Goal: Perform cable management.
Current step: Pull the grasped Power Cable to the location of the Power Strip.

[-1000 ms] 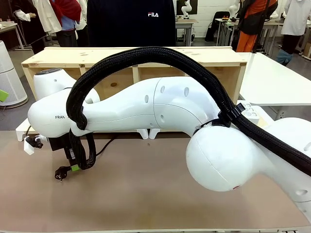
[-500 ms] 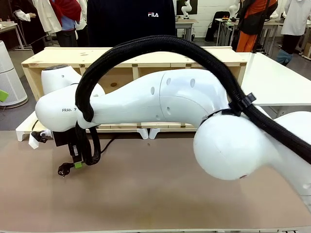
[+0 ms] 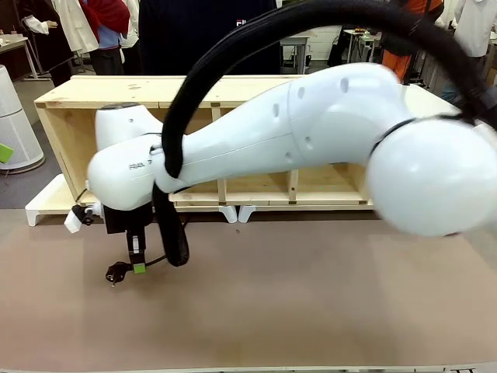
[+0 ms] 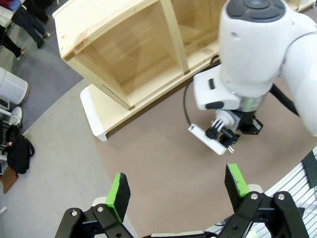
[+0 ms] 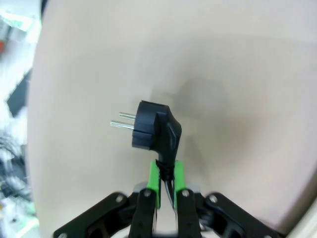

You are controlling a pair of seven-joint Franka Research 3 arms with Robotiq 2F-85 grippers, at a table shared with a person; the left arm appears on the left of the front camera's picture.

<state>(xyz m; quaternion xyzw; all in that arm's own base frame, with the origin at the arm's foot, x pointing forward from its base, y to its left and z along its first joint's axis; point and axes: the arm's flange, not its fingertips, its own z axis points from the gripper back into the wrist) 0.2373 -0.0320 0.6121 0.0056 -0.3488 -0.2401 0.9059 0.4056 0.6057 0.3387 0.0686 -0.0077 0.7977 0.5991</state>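
Pinching cable (image 5: 154, 130); right tool (image 5: 166, 171) hides rest.

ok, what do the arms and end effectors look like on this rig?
The right arm is a glossy white rounded shell with grey lettering near the wrist and a thick black braided hose running along it. The right end effector and the left end effector are black, with linkage fingers and green pads.

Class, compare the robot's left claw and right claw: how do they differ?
The left claw stands wide open; the right claw is shut. The left claw holds nothing; the right claw pinches the cable just behind its plug. Both are black with green pads.
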